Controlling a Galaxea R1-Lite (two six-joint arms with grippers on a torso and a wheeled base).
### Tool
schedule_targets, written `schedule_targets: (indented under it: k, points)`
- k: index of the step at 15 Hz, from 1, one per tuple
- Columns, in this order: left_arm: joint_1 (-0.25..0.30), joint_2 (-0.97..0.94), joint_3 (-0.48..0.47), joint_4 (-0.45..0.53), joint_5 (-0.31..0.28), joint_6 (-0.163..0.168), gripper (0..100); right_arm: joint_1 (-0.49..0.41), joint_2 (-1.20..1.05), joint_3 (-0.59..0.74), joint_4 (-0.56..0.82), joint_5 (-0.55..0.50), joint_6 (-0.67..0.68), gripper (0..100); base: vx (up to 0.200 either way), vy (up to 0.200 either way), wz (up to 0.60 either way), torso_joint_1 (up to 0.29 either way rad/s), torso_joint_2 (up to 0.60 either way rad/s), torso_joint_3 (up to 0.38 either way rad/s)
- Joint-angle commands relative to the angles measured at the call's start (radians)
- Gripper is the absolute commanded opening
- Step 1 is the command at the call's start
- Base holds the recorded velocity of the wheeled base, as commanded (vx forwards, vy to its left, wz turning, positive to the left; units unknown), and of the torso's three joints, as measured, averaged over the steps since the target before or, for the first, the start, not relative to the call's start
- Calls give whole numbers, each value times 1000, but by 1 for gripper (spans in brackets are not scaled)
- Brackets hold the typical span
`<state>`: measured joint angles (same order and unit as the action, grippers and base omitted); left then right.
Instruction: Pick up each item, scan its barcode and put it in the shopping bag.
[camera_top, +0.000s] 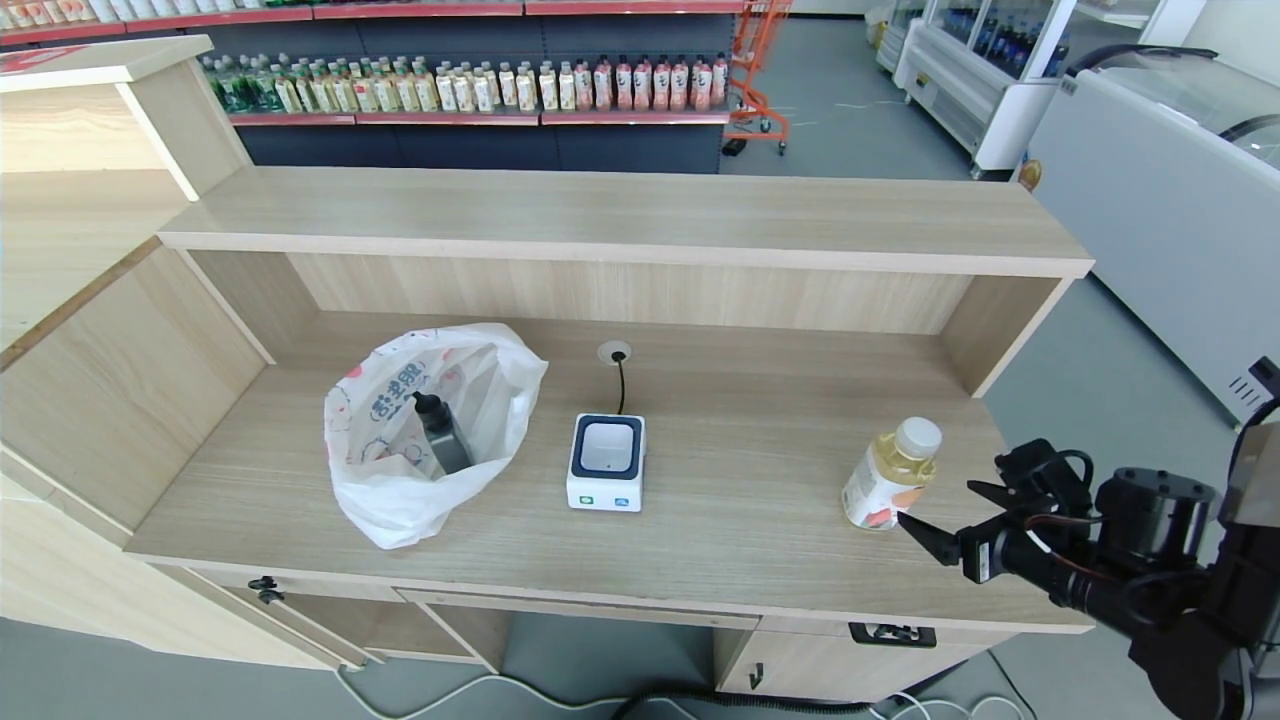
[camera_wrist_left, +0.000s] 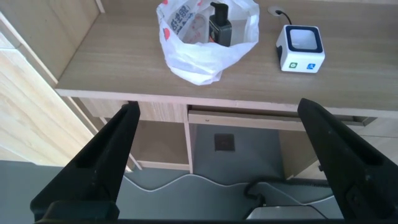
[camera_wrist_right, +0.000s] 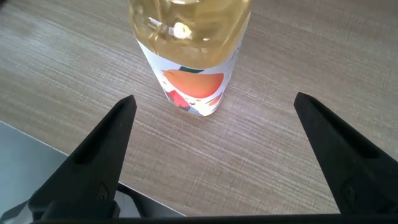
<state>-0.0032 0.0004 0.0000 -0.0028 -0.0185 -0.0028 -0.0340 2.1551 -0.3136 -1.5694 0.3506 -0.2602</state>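
Note:
A bottle of yellow drink (camera_top: 890, 475) with a white cap stands upright at the counter's right end; its labelled lower part (camera_wrist_right: 194, 81) is close ahead of my right gripper (camera_wrist_right: 217, 162). That right gripper (camera_top: 945, 515) is open, just right of the bottle and not touching it. The white shopping bag (camera_top: 425, 430) lies open on the left with a dark bottle (camera_top: 440, 432) inside. The white barcode scanner (camera_top: 606, 461) sits mid-counter. My left gripper (camera_wrist_left: 217, 168) is open, held raised in front of the counter edge, facing the bag (camera_wrist_left: 205, 37) and scanner (camera_wrist_left: 300, 48).
The wooden counter (camera_top: 720, 520) has a raised back shelf (camera_top: 620, 215) and side walls. The scanner's cable runs to a hole (camera_top: 614, 352) behind it. Drawers (camera_wrist_left: 249, 118) sit under the front edge. Store shelves and freezers stand beyond.

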Motion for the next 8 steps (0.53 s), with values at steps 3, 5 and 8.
schedule_targets:
  k: [3, 5, 8]
  points:
    - [0, 0, 0, 0, 0, 0, 100, 16, 37, -56, -1, 2, -1, 100, 0, 0, 0, 0, 0, 0]
    - [0, 0, 0, 0, 0, 0, 100, 28, 51, -73, -1, 2, 3, 100, 0, 0, 0, 0, 0, 0]
    - [0, 0, 0, 0, 0, 0, 100, 46, 80, -105, -1, 2, 4, 100, 0, 0, 0, 0, 0, 0]
